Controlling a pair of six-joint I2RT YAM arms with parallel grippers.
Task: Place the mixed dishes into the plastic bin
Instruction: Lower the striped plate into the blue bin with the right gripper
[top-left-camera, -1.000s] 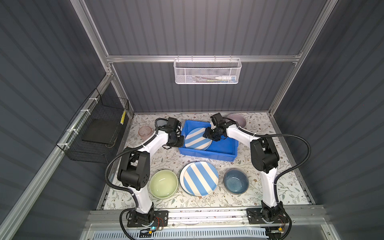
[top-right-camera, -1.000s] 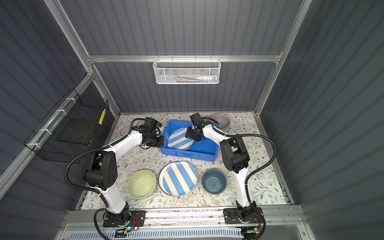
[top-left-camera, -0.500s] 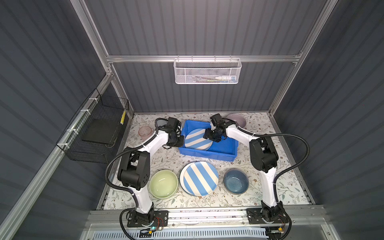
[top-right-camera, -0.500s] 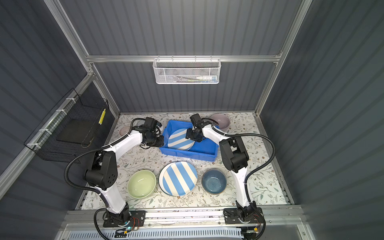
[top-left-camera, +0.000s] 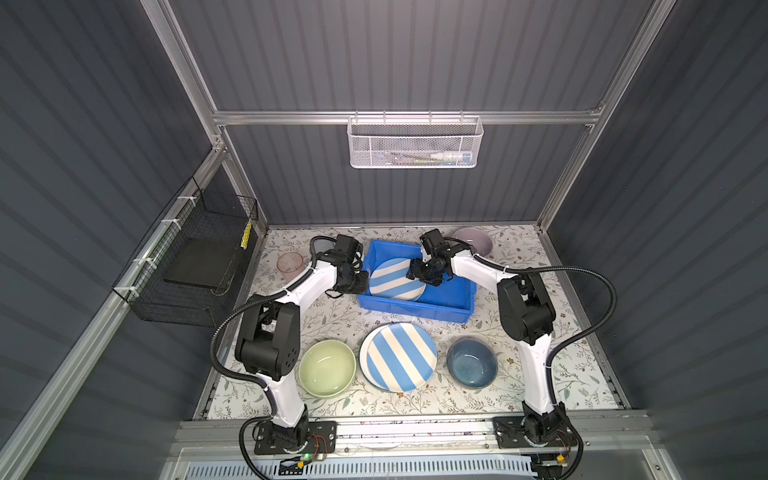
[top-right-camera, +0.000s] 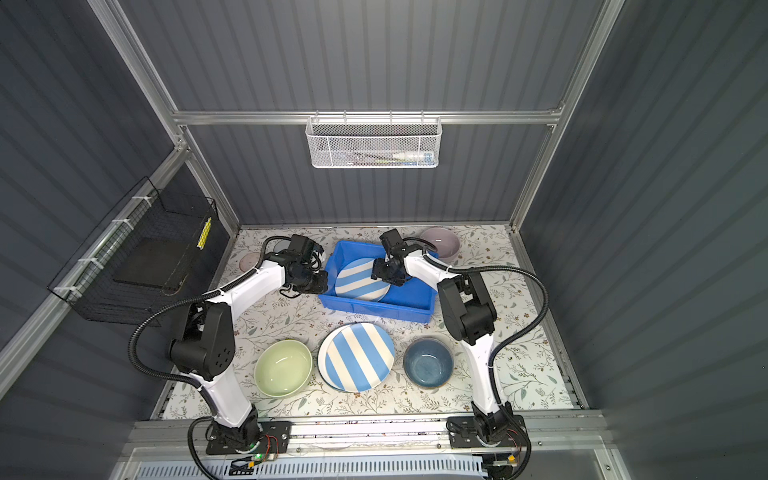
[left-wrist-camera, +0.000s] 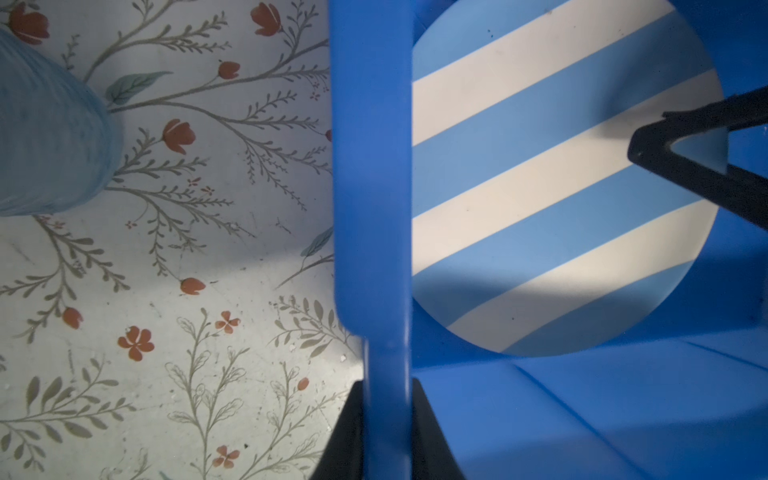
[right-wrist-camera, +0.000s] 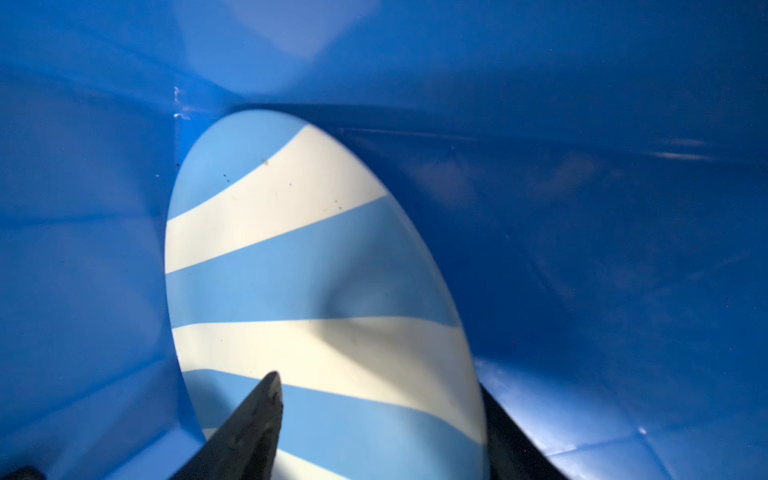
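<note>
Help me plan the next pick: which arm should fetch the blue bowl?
Right. The blue bowl sits on that arm's side, and the right gripper stands open around the striped plate in the bin. The left gripper is shut on the bin's rim, probably steadying it.

Three plates (top-left-camera: 395, 278), three bowls (top-left-camera: 327, 368), two tumblers (top-left-camera: 289, 265), one bin (top-left-camera: 415, 309)
</note>
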